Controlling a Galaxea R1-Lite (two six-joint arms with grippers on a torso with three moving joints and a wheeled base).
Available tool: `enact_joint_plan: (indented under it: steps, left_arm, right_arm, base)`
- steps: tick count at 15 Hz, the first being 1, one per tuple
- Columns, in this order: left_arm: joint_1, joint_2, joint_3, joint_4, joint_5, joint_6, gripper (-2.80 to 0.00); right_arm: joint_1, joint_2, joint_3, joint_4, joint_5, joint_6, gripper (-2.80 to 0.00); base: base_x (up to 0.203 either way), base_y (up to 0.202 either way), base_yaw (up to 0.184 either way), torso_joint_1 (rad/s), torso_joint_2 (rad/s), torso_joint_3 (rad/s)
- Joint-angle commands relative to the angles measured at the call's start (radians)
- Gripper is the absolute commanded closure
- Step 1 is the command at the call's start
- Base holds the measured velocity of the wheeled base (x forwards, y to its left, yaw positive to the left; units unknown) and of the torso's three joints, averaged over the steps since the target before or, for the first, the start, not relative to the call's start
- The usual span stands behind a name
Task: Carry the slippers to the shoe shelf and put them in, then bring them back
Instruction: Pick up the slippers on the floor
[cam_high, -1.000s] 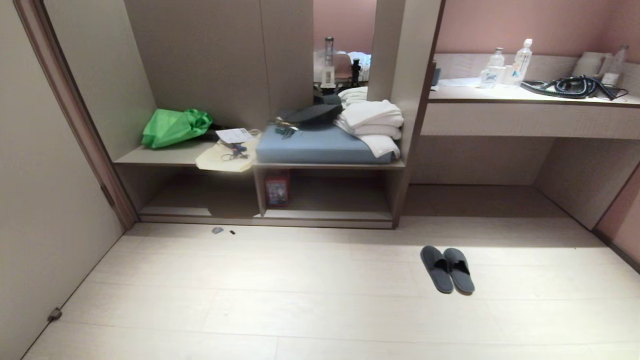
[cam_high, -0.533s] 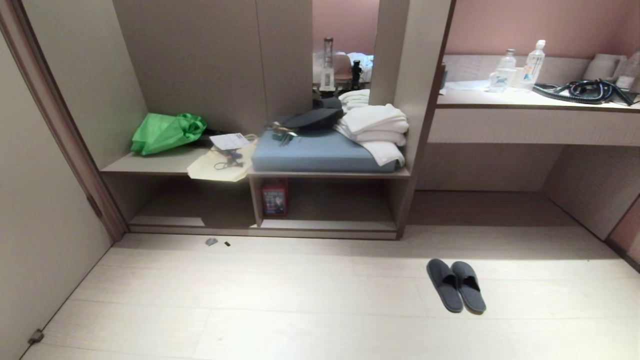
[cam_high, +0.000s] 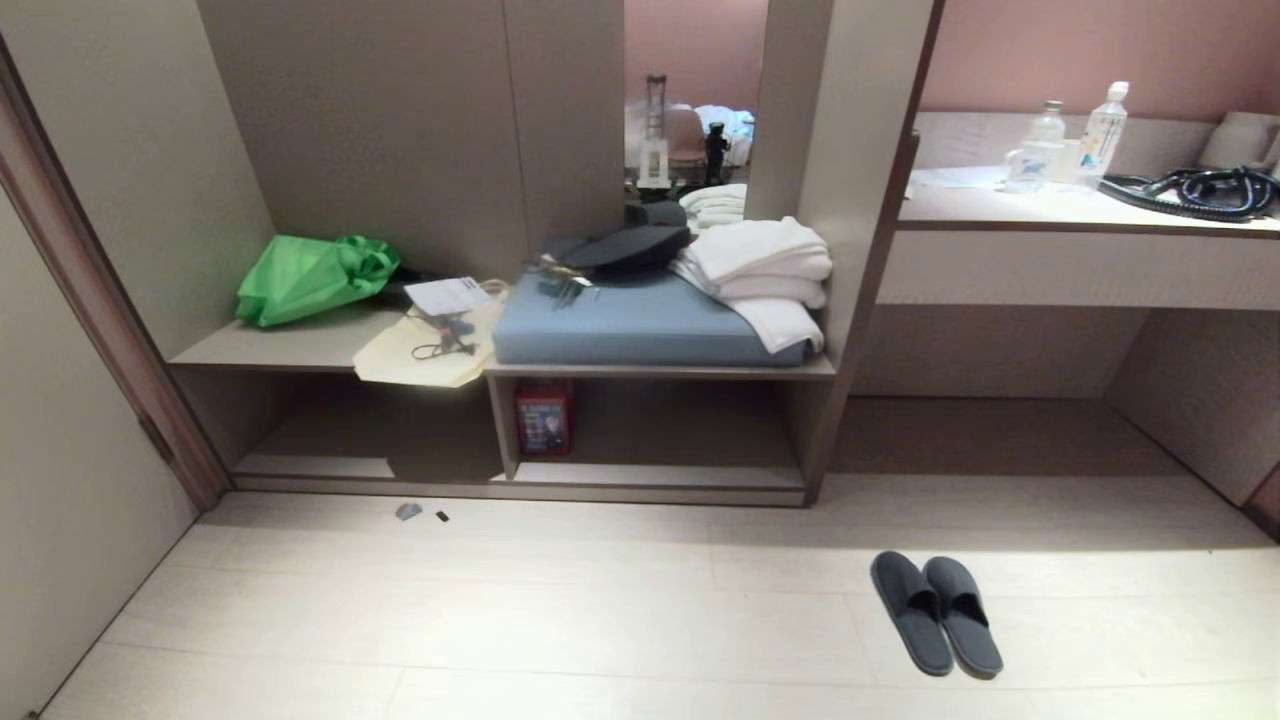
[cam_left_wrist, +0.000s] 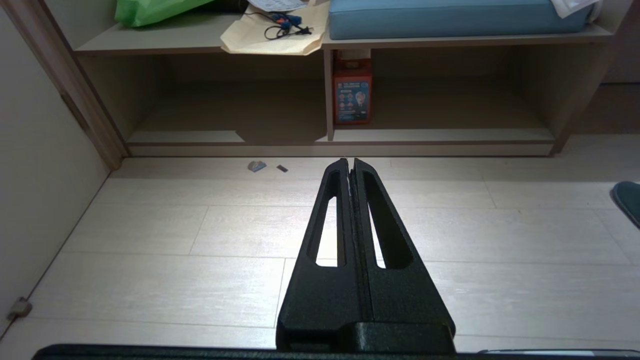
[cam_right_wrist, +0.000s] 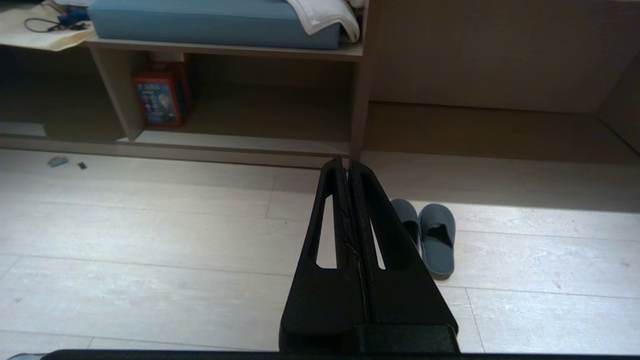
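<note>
Nothing in the scene is shifted; only the camera is brought nearer. Slippers (cam_high: 937, 613) are seen side by side on the floor, right of the shoe shelf (cam_high: 640, 470). Left gripper (cam_left_wrist: 349, 162) and right gripper (cam_right_wrist: 344, 162) are closed, empty. Nothing is carried yet.

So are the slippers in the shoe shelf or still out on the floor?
Out. The slippers lie side by side on the floor, in front of the shoe shelf and off to its right.
</note>
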Motion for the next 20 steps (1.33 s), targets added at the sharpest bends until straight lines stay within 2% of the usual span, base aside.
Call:
enact_joint_plan:
  steps: [1, 17, 20]
  left_arm:
    - [0.000, 0.001, 0.000, 0.000, 0.000, 0.000, 0.00]
    - [0.000, 0.001, 0.002, -0.003, 0.000, 0.000, 0.00]
    - [0.000, 0.001, 0.002, -0.002, 0.000, -0.003, 0.00]
  right_arm:
    - [0.000, -0.001, 0.000, 0.000, 0.000, -0.001, 0.00]
    - [0.000, -0.001, 0.000, 0.000, 0.000, -0.002, 0.00]
    - [0.001, -0.001, 0.000, 0.000, 0.000, -0.002, 0.00]
  base:
    - [0.198, 0.000, 0.001, 0.004, 0.00, -0.001]
    - [0.196, 0.000, -0.001, 0.002, 0.00, 0.003]
    - [0.028, 0.000, 0.000, 0.006, 0.00, -0.001]
